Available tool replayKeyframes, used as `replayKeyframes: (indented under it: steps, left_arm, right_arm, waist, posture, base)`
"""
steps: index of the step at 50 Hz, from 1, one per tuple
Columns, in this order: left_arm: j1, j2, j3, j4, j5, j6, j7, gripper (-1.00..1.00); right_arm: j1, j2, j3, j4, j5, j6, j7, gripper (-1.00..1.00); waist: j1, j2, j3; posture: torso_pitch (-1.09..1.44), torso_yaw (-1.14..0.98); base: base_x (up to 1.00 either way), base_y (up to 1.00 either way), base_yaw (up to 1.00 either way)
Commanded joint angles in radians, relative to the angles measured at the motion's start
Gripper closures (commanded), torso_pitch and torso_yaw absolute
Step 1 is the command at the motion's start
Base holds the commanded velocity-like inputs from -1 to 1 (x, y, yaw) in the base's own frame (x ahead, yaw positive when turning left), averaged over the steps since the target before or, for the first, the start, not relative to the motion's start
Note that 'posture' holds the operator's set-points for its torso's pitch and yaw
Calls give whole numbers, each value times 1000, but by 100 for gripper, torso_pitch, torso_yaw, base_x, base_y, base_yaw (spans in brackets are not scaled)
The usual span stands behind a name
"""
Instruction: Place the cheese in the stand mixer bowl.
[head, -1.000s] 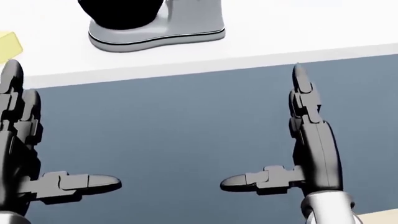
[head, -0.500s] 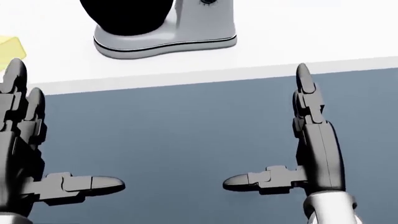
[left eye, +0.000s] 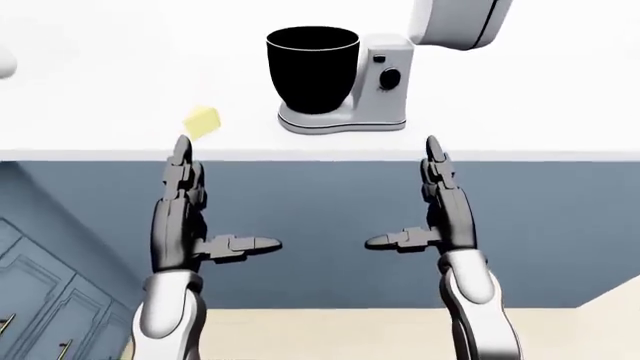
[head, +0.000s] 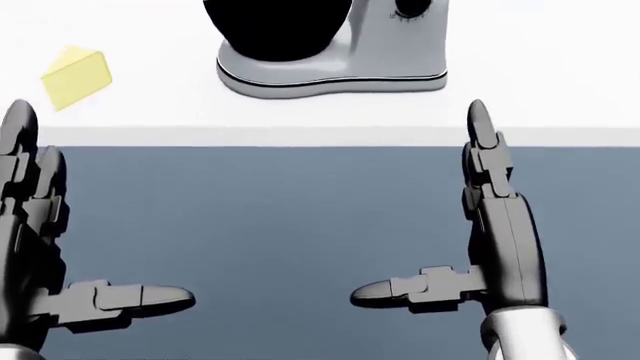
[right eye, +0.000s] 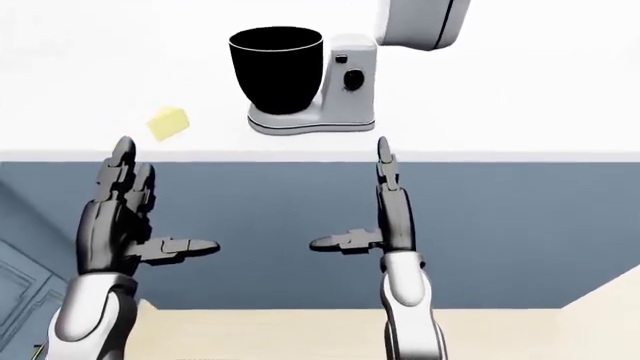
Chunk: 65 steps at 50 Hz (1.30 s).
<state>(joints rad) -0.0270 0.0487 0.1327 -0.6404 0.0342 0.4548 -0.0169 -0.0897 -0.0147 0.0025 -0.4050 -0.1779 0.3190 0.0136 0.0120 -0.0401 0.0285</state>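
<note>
Cheese (head: 76, 76) wedge on counter (head: 560, 67), left of bowl (left eye: 312, 69); long axis diagonal, tip toward lower left. Left hand (left eye: 185, 217) and right hand (left eye: 435, 210) released, empty.

The light is bright, flat and even, with no visible source. The white worktop (left eye: 90, 97) is washed out so fully that its surface merges with the wall at the top of the frame. Hardly any shadows fall; only a faint dark line rings the mixer base (head: 330, 79). The black bowl (left eye: 312, 69) reads as a flat dark shape without highlights. Edges are crisp throughout, with no blur, glare spots or bending at the borders.
</note>
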Motion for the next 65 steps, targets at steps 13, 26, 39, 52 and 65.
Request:
replayKeyframes:
  steps: [13, 26, 39, 52, 65]
  left_arm:
    - [-10, -2, -10, -42, 2, -19, -2, -100]
    - [-16, -2, -12, -49, 4, -7, -3, -100]
    - [-28, -1, -17, -61, 8, 14, -2, -100]
    - [-22, -2, -16, -64, 7, 10, -3, -100]
    - [-11, -4, -16, -63, 8, 1, -4, -100]
  right_arm:
    - [-2, -4, -9, -39, 8, -40, -9, -100]
    - [-5, -5, -8, -50, 4, -31, -7, -100]
    - [-4, -6, -12, -74, 4, -13, -2, -100]
    - [-1, -5, -10, -74, 1, -17, -3, -100]
    - [9, -3, -8, -74, 1, -27, -6, -100]
  waist:
    - [-22, 53, -10]
    - [-7, 36, -9]
    - [-12, 53, -11]
    - [-8, 28, -7]
    - [-8, 87, -4]
  posture:
    - [0, 0]
    - [0, 0]
    - [0, 0]
    - [0, 0]
    - [0, 0]
  base:
    - [0, 0, 8]
    - [2, 0, 0]
    - [7, 0, 0]
    - [12, 0, 0]
    - [12, 0, 0]
